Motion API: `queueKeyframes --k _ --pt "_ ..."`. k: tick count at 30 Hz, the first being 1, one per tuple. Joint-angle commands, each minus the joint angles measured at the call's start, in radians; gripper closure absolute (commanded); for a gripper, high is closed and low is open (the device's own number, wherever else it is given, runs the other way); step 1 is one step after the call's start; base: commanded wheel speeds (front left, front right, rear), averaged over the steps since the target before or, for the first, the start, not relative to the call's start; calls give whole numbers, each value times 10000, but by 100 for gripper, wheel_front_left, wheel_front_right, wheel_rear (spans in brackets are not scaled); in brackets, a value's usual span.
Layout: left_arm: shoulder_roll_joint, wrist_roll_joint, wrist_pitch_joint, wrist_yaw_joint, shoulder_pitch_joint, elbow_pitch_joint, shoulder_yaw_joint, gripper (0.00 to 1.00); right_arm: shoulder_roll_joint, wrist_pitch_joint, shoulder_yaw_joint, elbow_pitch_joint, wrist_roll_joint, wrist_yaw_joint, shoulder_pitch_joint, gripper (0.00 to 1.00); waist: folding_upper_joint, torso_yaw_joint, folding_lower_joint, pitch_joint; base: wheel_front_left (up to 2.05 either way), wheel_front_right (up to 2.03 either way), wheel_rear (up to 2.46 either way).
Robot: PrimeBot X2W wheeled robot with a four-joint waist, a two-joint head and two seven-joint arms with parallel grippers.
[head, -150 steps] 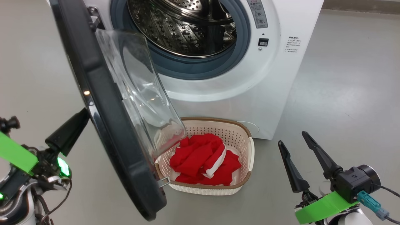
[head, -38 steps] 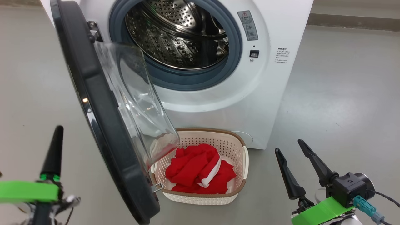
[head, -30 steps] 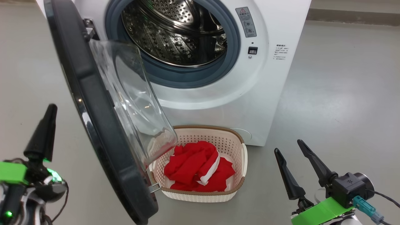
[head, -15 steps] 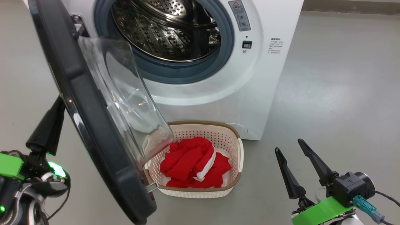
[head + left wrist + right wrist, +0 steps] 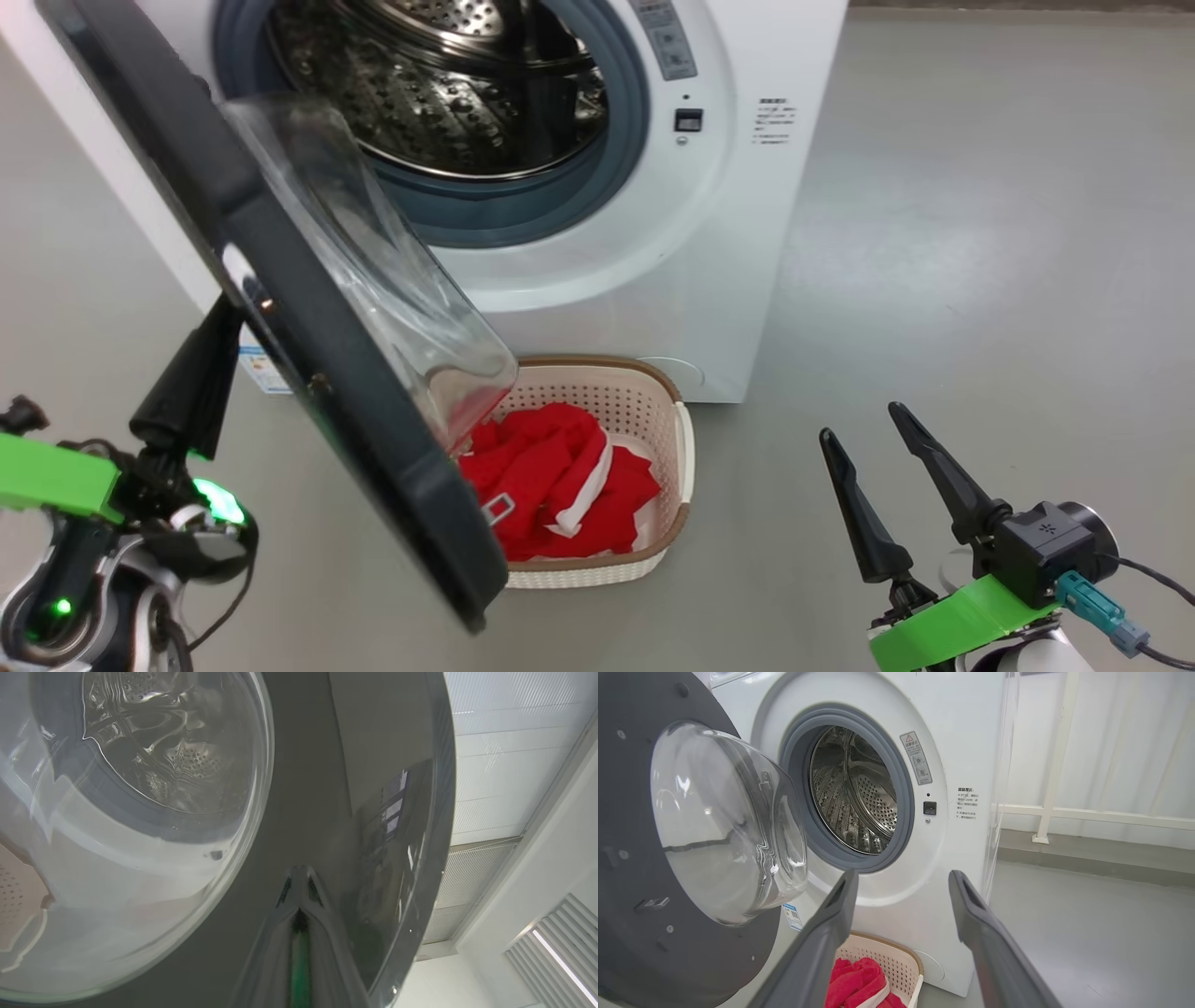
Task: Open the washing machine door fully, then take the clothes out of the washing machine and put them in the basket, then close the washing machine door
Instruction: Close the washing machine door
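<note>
The white washing machine (image 5: 653, 271) stands with its perforated drum (image 5: 439, 103) showing no clothes inside. Its black-rimmed door (image 5: 308, 345) hangs part open, the glass bowl (image 5: 373, 271) facing the drum. My left gripper (image 5: 217, 327) is shut, and its tip rests against the door's glossy outer face (image 5: 299, 812). The red clothes (image 5: 551, 485) with white trim lie in the cream basket (image 5: 672, 448) on the floor below the opening, partly behind the door's lower edge. My right gripper (image 5: 868, 420) is open at the lower right and holds nothing; in the right wrist view its fingers (image 5: 840, 905) frame the machine's front.
Grey floor (image 5: 980, 233) stretches to the right of the machine. A white railing and curtain (image 5: 1087, 788) stand beyond the machine's right side. A small blue label (image 5: 261, 369) sits on the machine's lower left front.
The head camera has turned, shifting the picture left. My left gripper has shifted a little at the door's outer side, and the door has swung a little toward the machine. The right gripper has moved a little to the right.
</note>
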Motion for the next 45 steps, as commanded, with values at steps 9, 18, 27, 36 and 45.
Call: queueKeyframes --k 9,18,27,36,45 --pt "19 -254 -281 -575 -805 328 -171 100 -98 -65 291 -108 112 35 -283 0 -1 -695 0 -99 0 0 0" --pt "-33 -590 -851 -759 -1392 981 -209 100 -113 -65 265 -170 134 35 -380 0 -1 -1319 0 42 0 0 0" --pt "-54 -891 -1496 -1179 -2268 1703 -510 100 -245 -65 259 -232 106 35 -481 0 -1 -1667 0 434 0 0 0" --pt "-58 -1126 -2052 -1523 -3206 2550 -742 100 -380 -65 378 -268 78 35 -699 0 -1 -1898 0 754 0 0 0" --pt "66 -1030 -2386 -1783 -3803 3184 -468 100 -383 -65 497 -280 9 35 -769 0 -1 -2255 0 970 0 0 0"
